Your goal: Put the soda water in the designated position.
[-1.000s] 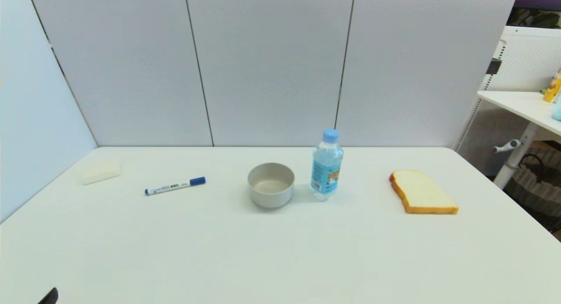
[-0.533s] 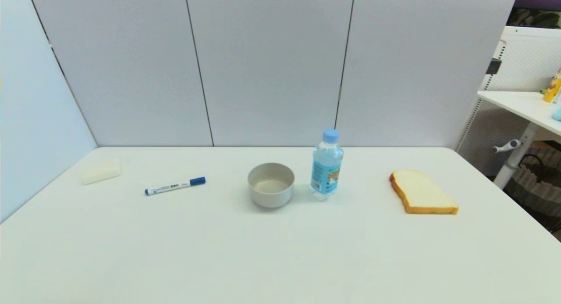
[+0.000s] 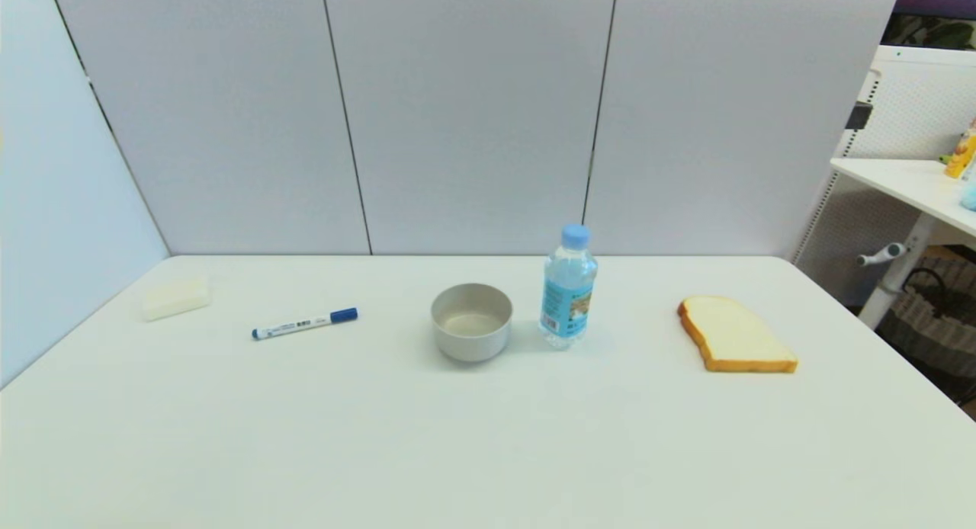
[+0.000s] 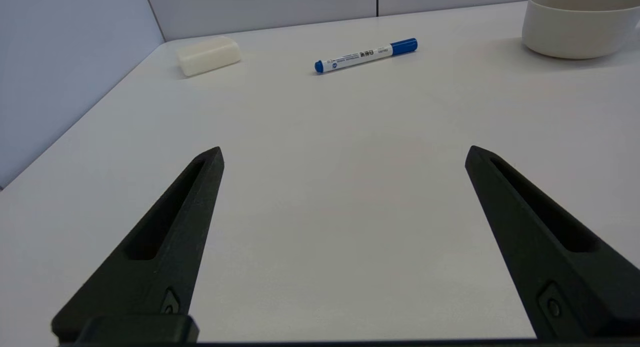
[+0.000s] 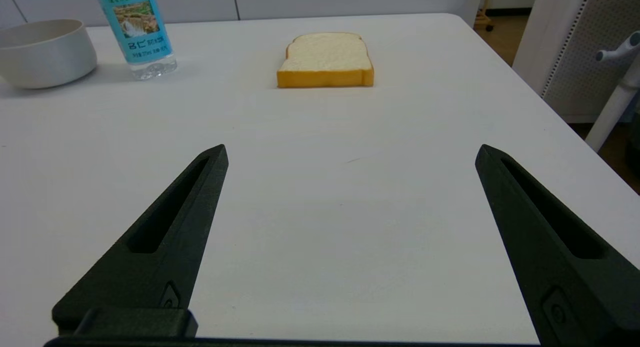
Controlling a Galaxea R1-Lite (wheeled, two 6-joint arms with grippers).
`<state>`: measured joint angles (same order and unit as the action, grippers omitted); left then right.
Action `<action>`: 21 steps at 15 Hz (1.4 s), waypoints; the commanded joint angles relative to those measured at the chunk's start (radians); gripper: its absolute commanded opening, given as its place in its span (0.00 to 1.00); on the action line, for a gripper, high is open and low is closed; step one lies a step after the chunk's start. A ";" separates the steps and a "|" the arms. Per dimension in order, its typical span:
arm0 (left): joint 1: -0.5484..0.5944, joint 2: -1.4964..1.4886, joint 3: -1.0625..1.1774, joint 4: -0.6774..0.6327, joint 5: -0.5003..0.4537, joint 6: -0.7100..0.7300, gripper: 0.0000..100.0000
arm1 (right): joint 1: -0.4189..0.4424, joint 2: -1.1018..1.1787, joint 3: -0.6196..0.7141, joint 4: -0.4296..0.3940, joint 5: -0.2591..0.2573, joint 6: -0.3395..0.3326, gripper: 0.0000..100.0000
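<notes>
The soda water [image 3: 568,287] stands upright on the table [image 3: 488,445] toward twelve o'clock, just beside the grey bowl [image 3: 471,321] at its nine o'clock, with the bread slice [image 3: 736,335] well apart at three. Both the left claw [image 4: 344,154] and the right claw [image 5: 350,152] hover low over the near table, spread wide and empty. A reach from the left risks knocking the bowl; a high grip could topple the tall bottle.

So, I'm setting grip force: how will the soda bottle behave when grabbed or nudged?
The soda water looks full, so probably heavy for its size. Standing taller than the bowl on a narrow base, it may tip if nudged high. Its thin clear plastic likely flexes under squeeze.
</notes>
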<state>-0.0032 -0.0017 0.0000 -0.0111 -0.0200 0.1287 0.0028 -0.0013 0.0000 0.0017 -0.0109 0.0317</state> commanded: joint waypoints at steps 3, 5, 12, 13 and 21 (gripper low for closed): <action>0.000 0.000 0.002 -0.001 0.000 -0.004 1.00 | 0.000 0.001 0.002 0.000 -0.001 0.001 1.00; 0.000 0.000 0.002 -0.001 0.000 -0.009 1.00 | 0.000 0.001 0.002 0.000 0.000 0.001 1.00; 0.000 0.000 0.002 -0.001 0.000 -0.009 1.00 | 0.000 0.001 0.002 0.000 0.000 0.001 1.00; 0.000 0.000 0.002 -0.001 0.000 -0.009 1.00 | 0.000 0.001 0.002 0.000 0.000 0.001 1.00; 0.000 0.000 0.002 -0.001 0.000 -0.009 1.00 | 0.000 0.001 0.002 0.000 0.000 0.001 1.00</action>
<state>-0.0032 -0.0023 0.0000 -0.0115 -0.0200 0.1191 0.0032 -0.0013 0.0000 0.0017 -0.0109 0.0321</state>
